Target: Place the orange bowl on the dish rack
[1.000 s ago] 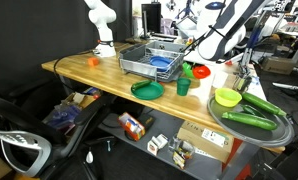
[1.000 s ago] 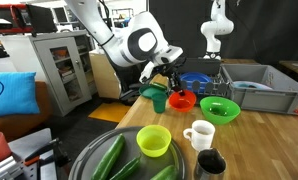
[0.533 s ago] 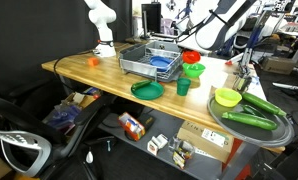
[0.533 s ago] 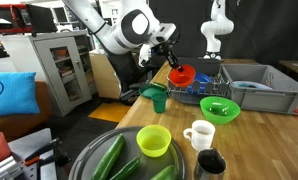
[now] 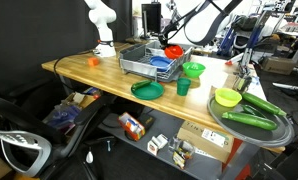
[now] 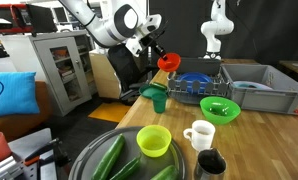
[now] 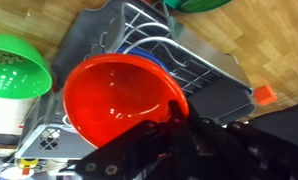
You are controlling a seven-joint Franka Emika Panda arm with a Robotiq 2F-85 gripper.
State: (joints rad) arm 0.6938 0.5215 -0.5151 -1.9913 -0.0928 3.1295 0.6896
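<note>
The bowl [image 6: 169,62], held in the gripper [image 7: 177,122], is hanging above the left end of the dish rack [image 6: 259,98]. On the table [image 6: 279,132], a cup [image 6: 159,98] is standing left of the rack, with a second bowl [image 6: 219,108] lying nearer.

Exterior views face the table [image 5: 84,71] from different sides (sharing the dish rack [image 5: 139,68] [image 6: 193,79]); wrist view looks closely down

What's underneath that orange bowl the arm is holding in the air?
The dish rack, with a blue dish inside it peeking past the rim of the orange bowl. The bowl hides the part of the rack directly beneath it in the wrist view.
</note>
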